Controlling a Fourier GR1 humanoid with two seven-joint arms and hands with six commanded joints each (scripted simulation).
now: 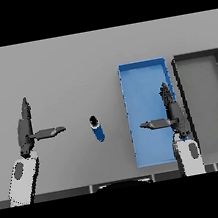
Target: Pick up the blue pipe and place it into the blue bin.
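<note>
The pipe (97,128) lies on the table (63,68) between both open hands, nearer the left hand (24,131). The right hand (173,115) hovers over the blue bin (141,65), which holds nothing; a grey bin (196,56) sits beside it.

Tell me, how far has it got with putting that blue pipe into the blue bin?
Nothing looks done yet. The blue pipe lies on the grey table, left of the blue bin. Neither hand holds anything: the left hand is open beside the pipe, the right hand open above the bin. Grasping, carrying and dropping all remain.
</note>
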